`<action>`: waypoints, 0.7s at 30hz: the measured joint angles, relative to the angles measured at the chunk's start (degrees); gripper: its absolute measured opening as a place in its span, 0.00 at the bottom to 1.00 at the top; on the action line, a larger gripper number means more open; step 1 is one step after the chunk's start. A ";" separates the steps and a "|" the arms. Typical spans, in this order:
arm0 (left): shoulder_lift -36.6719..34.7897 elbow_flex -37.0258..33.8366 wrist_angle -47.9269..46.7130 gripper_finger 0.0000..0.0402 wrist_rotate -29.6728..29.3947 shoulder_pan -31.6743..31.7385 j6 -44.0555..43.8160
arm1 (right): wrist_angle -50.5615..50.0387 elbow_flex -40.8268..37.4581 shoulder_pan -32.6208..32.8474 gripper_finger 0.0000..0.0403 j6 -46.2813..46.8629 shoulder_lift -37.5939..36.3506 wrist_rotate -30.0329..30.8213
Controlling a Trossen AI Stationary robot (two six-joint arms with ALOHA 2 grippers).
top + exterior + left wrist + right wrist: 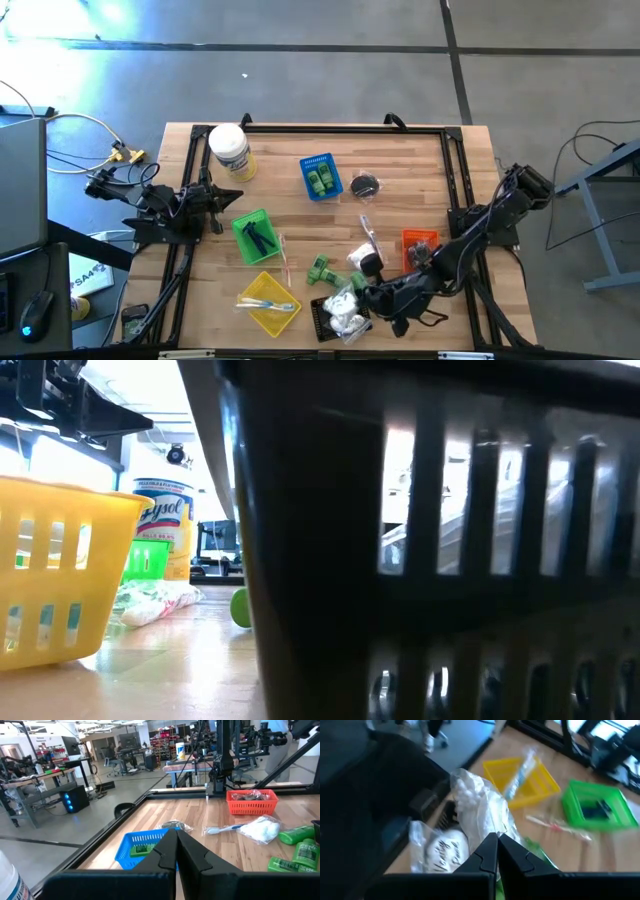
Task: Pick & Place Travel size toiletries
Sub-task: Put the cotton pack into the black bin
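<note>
My right gripper (362,296) (496,839) reaches over the black basket (335,318) at the table's near edge, shut on a white soft packet in clear film (477,805). More white packets (440,855) lie in that basket. Green little bottles lie loose on the wood (320,270) and in the blue basket (320,177). A thin pale stick (284,255) lies beside the green basket (255,237), which holds black pieces. My left gripper (232,197) (176,832) waits shut at the table's left edge. My right gripper pinches the white packet by an edge of its clear film (492,827) between the two shut fingertips. Its fingers come in from the table's right, slanting down. The packet stands out beyond the fingertips over the black basket's middle and back; whether it also rests on the basket I cannot tell.
A yellow basket (268,302) with a toothbrush sits left of the black one, an orange basket (420,245) under my right arm. The big white jar (230,150) stands far left. A black round piece (364,184), another white packet (260,827) and a toothbrush (222,829) lie mid-table.
</note>
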 joint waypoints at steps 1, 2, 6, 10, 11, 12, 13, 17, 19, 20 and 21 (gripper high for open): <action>0.00 0.00 0.00 0.00 0.00 0.00 0.00 | 0.64 0.00 -0.26 0.00 -0.57 0.00 -0.83; 0.01 0.00 0.00 0.00 0.01 0.00 0.00 | 1.08 0.00 -0.57 0.00 -1.14 0.00 -1.41; 0.00 0.00 0.00 0.00 0.01 0.00 -0.02 | 2.85 0.00 -1.74 0.00 -2.12 0.00 -3.22; -0.01 0.00 -0.24 0.00 0.01 0.00 -0.04 | 3.97 0.00 -2.73 0.00 -2.13 0.31 -5.05; -0.01 0.00 -0.44 0.00 0.01 0.00 -0.04 | 4.79 0.00 -3.16 0.00 -2.10 0.75 -6.00; 0.01 0.00 -0.52 0.00 0.01 0.00 -0.04 | 5.33 0.02 -3.53 0.00 -2.08 1.35 -7.25; 0.01 0.00 -0.51 0.00 0.01 0.00 -0.04 | 5.60 0.01 -3.96 0.00 -1.89 2.14 -8.52; -0.01 0.00 -0.50 0.00 0.01 -0.01 -0.03 | 7.30 -0.09 -5.39 0.00 -1.27 5.61 -14.28; -0.01 0.00 -0.50 0.00 0.01 0.00 -0.02 | 8.39 -0.09 -5.54 0.00 -1.19 6.54 -16.56; -0.01 0.00 -0.50 0.00 0.01 0.00 -0.02 | 8.47 -0.05 -5.47 0.00 -0.47 6.91 -17.18; -0.01 0.00 -0.50 0.00 0.01 0.00 -0.02 | 8.23 -0.04 -5.47 0.00 0.33 7.30 -18.12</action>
